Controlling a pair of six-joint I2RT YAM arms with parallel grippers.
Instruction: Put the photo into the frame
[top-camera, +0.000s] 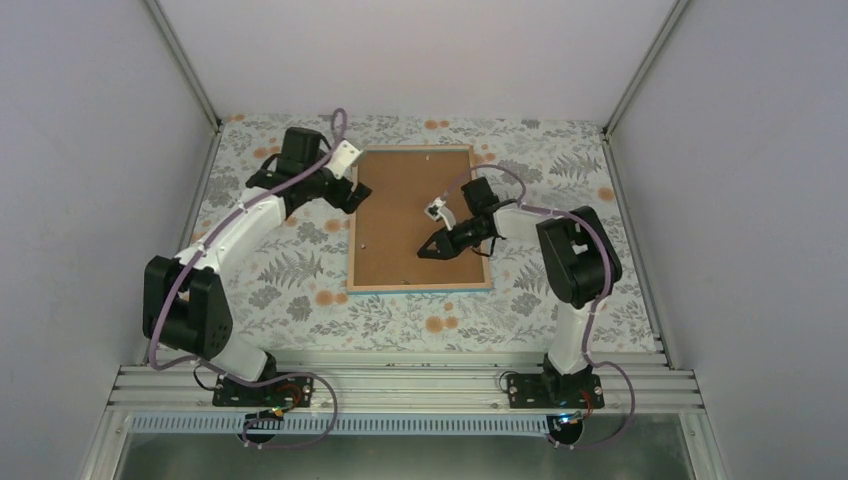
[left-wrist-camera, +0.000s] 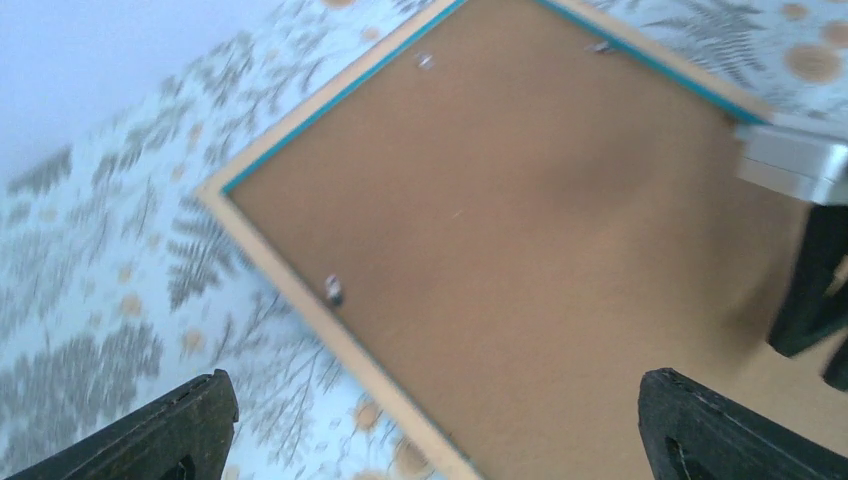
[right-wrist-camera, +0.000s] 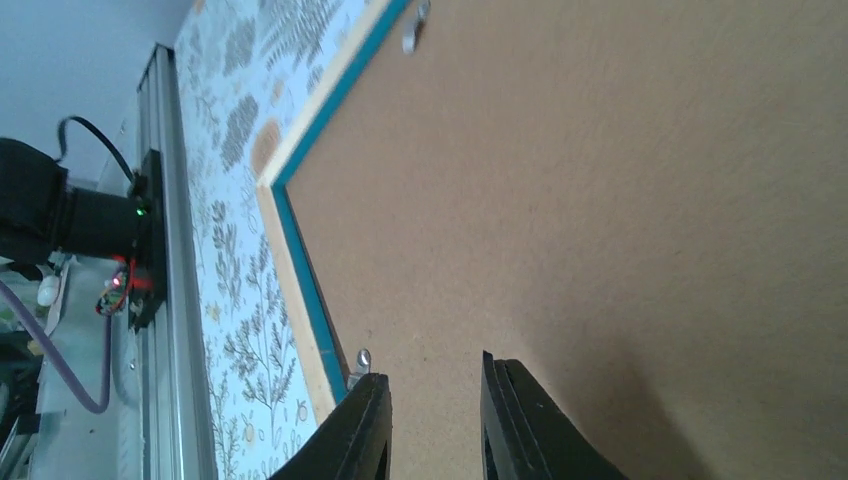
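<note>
Frame (top-camera: 351, 235) lies face down on the floral table cover (top-camera: 300, 290), wood-coloured back edges up, teal showing along the near edge. Brown backing board (top-camera: 400, 215) fills it. The photo shows in no view, so I can't place it.

Left gripper (top-camera: 355, 190): jaws spread wide, nothing between them. It hangs at the frame's left edge near the far-left corner. The left wrist view looks down between the fingers (left-wrist-camera: 190, 420) at the board (left-wrist-camera: 520, 250) and the frame rail (left-wrist-camera: 285, 290), with a small metal tab (left-wrist-camera: 333, 290) on that rail.

Right gripper (top-camera: 420, 254): jaws parted only a little, gripping nothing (bare board visible in the gap). It sits over the board's near half, pointing towards the near-left. In the right wrist view the right gripper (right-wrist-camera: 432, 370) is low over the board (right-wrist-camera: 600, 200), and a metal tab (right-wrist-camera: 362, 358) on the near frame rail (right-wrist-camera: 295, 285) is just beside one finger. Tips look very close to the board, possibly touching; the angle doesn't settle it.

The two grippers are well apart.
</note>
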